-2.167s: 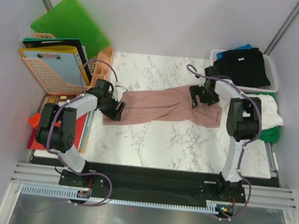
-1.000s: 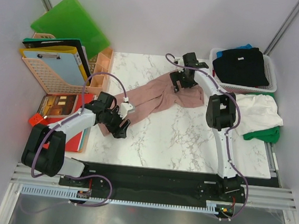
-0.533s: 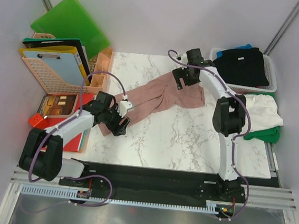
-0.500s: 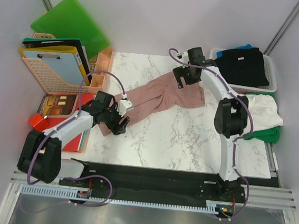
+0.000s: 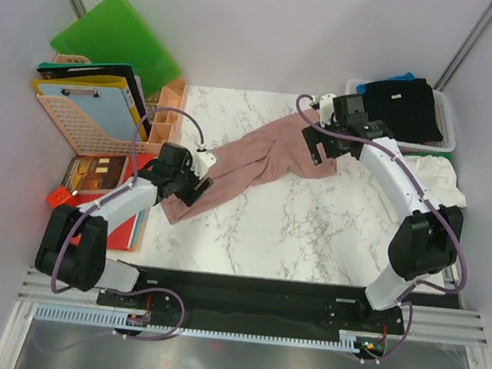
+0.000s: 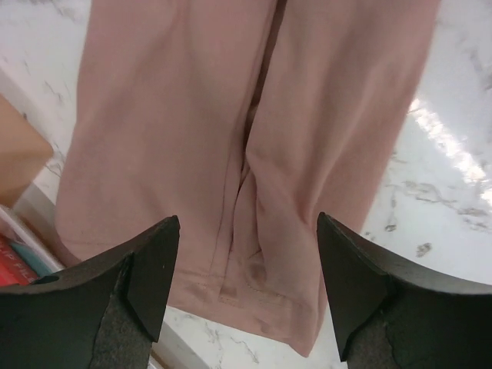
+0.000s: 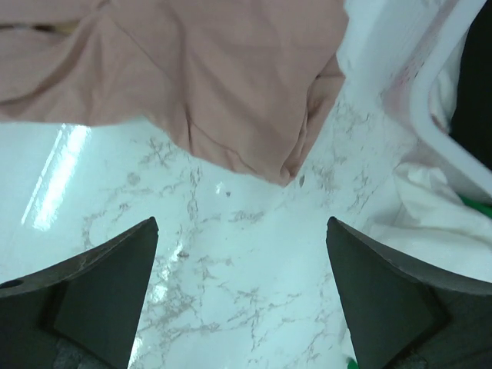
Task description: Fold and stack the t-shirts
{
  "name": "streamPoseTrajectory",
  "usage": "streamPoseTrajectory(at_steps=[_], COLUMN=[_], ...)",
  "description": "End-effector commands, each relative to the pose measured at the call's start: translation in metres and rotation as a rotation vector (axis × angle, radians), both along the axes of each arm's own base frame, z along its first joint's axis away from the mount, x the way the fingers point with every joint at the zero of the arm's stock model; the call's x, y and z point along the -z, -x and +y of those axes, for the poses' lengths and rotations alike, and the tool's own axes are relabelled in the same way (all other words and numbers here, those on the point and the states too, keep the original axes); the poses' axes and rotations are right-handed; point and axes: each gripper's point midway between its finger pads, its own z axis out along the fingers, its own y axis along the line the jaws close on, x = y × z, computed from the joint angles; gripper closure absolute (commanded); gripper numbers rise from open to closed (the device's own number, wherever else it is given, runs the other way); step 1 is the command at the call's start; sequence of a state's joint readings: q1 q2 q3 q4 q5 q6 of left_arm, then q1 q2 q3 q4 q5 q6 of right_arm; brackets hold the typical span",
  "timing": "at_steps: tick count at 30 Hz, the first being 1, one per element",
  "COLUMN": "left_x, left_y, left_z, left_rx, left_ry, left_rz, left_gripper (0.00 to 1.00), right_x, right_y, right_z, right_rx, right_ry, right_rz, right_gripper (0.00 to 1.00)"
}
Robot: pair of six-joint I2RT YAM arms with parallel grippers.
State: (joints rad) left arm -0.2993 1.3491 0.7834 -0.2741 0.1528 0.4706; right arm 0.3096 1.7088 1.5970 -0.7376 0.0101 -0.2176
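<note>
I count five t-shirts in my views. One is the pink t-shirt (image 5: 252, 163), and it lies on the marble table (image 5: 294, 233) as a long narrow band, slanting from the near left toward the far right. The other four are at the right side: one black t-shirt (image 5: 399, 108) lies on top in the white basket (image 5: 449, 126), one blue t-shirt (image 5: 403, 77) shows only a corner behind it, and one white t-shirt (image 5: 434, 181) and one green t-shirt (image 5: 438, 222) lie in a heap just near of the basket. I have two arms. The left gripper (image 5: 189, 182) is over the near left end of the pink t-shirt; in the left wrist view its two fingers (image 6: 146, 269) stand wide apart, with the hem and the middle crease of the cloth between them, and they hold nothing. The right gripper (image 5: 319, 145) is at the far right end of the same shirt; in the right wrist view it is also wide apart and holds nothing, with bare marble and the shirt's edge under it. At the left I see one green folder (image 5: 116, 41) and one peach crate (image 5: 81, 129).
</note>
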Motion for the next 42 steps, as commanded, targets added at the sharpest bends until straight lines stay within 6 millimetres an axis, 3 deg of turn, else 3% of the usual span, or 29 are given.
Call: streamPoseTrajectory(at_steps=[1,3,6,10,19,28,37,42], left_x=[0.009,0.005,-0.007,-0.008,0.043,0.083,0.06,0.059], left_y=[-0.02,-0.028,-0.043,-0.054,-0.047,-0.02,0.01,0.057], left_z=[0.028,0.033,0.039,0.042,0.039,0.028,0.033,0.037], left_rx=[-0.11,-0.161,-0.221,-0.238,-0.219,-0.163,-0.058,0.001], left_ry=[-0.089,-0.068,-0.028,-0.038,-0.07,-0.051,-0.101,-0.134], left_rz=[-0.082,-0.088,-0.106,-0.083,0.096,0.295,0.318,0.419], left_gripper=[0.2,0.2,0.19,0.18,0.19,0.2,0.22,0.22], right_x=[-0.005,-0.012,0.004,0.019,0.025,0.035,0.012,0.002], right_y=[0.016,0.023,0.036,0.042,0.036,0.036,0.03,0.03], right_z=[-0.012,-0.015,-0.021,-0.025,-0.029,-0.034,-0.041,-0.039], right_rx=[0.014,0.023,0.026,0.042,0.067,0.083,0.1,0.097], right_ry=[0.02,0.009,0.019,0.024,0.037,0.048,0.064,0.047], right_rz=[-0.039,-0.066,-0.031,-0.004,-0.005,0.007,-0.053,-0.07], right_gripper=[0.02,0.02,0.02,0.02,0.02,0.02,0.02,0.02])
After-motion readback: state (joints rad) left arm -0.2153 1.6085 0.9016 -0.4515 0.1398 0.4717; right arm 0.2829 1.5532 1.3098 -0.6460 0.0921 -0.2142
